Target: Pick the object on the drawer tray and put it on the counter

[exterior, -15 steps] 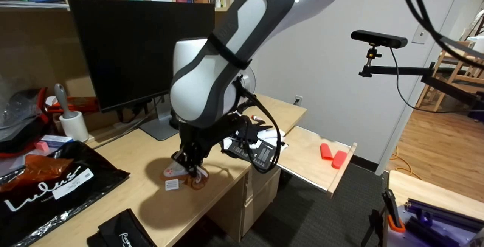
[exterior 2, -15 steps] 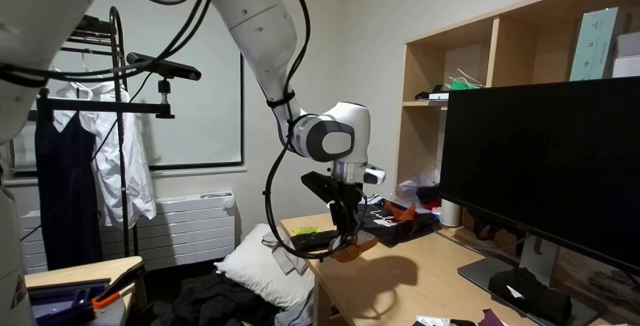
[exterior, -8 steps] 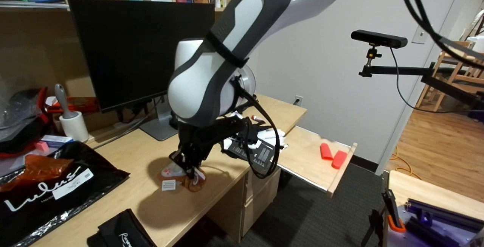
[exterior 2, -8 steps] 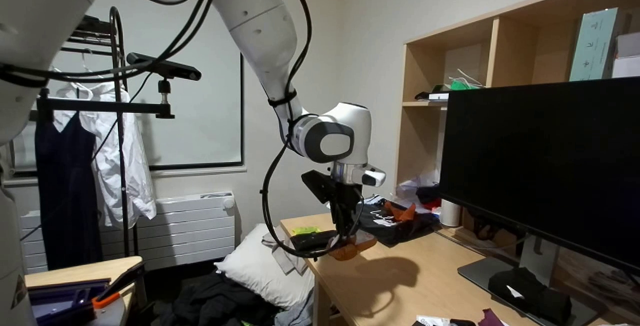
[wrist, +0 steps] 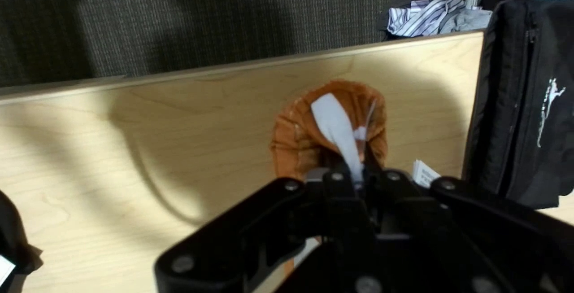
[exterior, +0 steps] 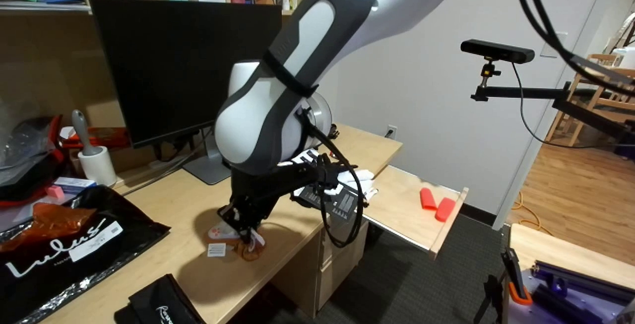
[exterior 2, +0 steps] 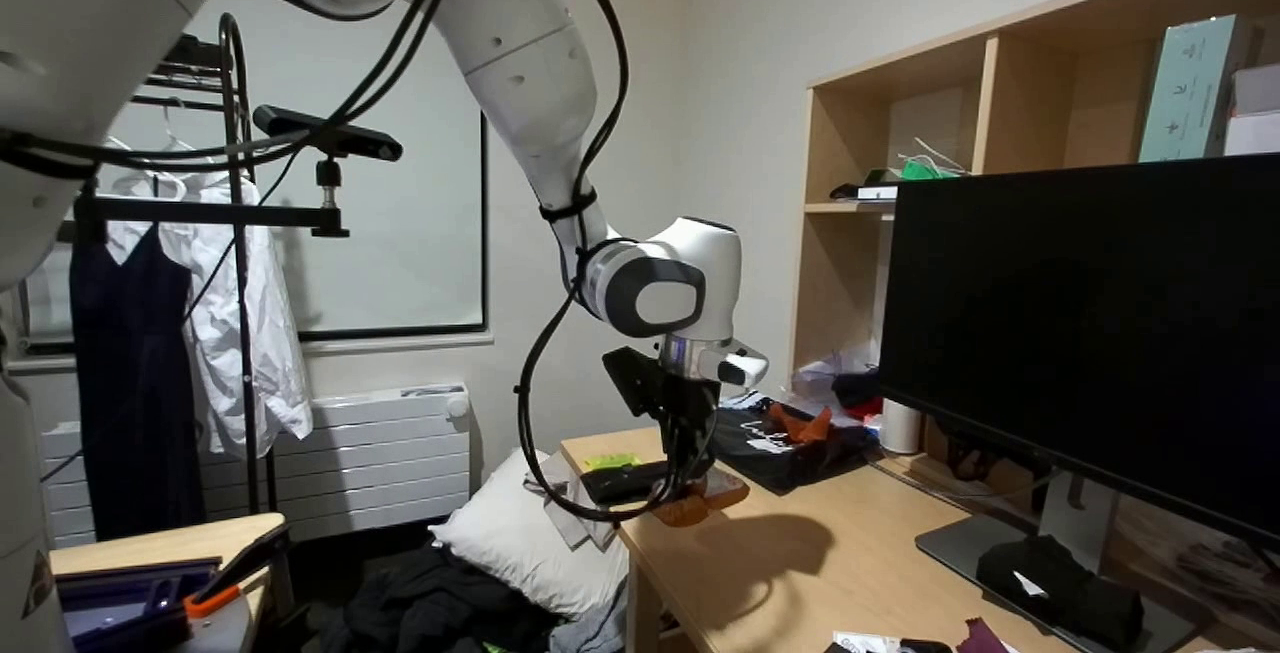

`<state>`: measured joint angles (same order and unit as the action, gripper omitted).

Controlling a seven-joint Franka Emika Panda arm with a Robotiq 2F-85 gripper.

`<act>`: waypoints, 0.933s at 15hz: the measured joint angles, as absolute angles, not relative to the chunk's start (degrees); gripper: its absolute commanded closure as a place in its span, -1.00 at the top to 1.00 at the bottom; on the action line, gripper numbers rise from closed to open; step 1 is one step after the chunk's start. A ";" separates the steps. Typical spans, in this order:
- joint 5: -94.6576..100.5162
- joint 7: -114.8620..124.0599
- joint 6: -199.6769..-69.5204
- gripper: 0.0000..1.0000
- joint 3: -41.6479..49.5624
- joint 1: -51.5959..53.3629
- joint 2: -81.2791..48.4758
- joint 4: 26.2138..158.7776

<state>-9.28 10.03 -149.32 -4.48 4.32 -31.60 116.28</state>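
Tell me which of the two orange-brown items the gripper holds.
The lumpy orange-brown fabric item with the white tag, clamped in the black gripper; the other orange-brown piece lies on the shiny black plastic Lulus bag.

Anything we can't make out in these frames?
Object: middle covered by the gripper, wrist view.
Object's underside: hidden by its own body, all views.
Tag: print too small in an exterior view.
Black fabric item: far part cut off by the right edge, wrist view.
Dark item: cut off by the left edge, wrist view; can't tell what it is.
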 measured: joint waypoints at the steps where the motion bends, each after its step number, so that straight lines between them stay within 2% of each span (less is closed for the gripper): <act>1: -9.57 10.90 -149.33 -0.84 -4.68 4.87 -32.10 115.83; 8: -15.29 15.75 -149.32 -0.84 -7.56 7.39 -36.17 112.64; 14: -17.23 25.42 -150.62 -0.85 -5.90 9.85 -38.37 111.65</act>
<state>-17.23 25.42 -150.62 -5.90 9.85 -38.37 111.65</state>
